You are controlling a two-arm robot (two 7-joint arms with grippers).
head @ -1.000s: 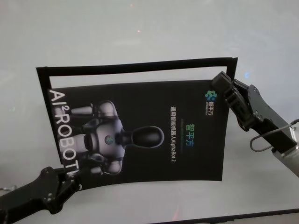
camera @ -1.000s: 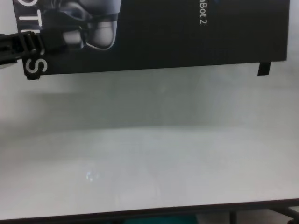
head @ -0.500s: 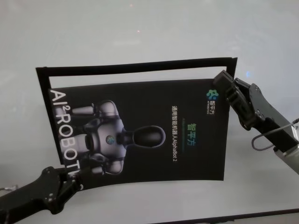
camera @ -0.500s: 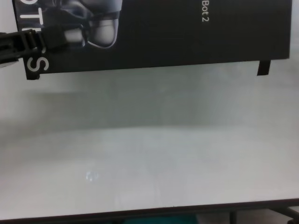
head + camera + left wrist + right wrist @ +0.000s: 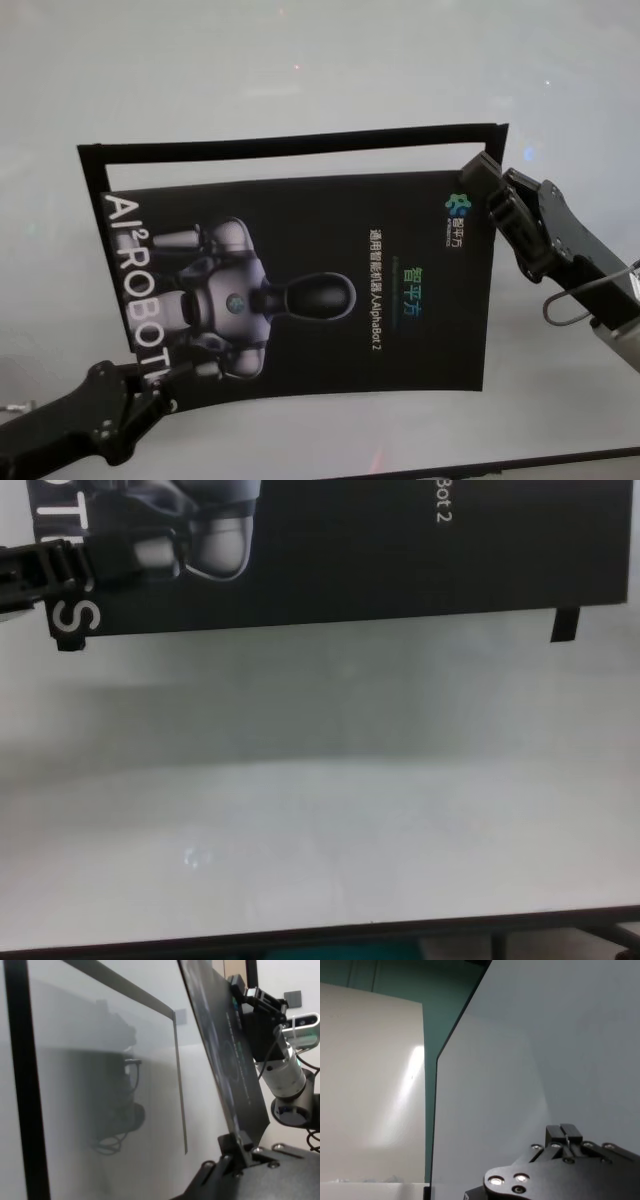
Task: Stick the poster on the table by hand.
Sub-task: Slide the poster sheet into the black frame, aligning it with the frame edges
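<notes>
Poster (image 5: 330,290) shifted rightward, black, robot-printed, both grippers holding corners

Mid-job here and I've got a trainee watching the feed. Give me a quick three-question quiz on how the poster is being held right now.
1. Which corner of the poster does the right gripper hold?
A. far right
B. near right
C. near left
2. True or false: the poster lies flat on the table.
3. Fill in: the left gripper has its jaws shut on the poster's near ___ corner.

Key: 1 A; 2 false, since the left wrist view shows the poster tilted up off the table; 3 left.
</notes>
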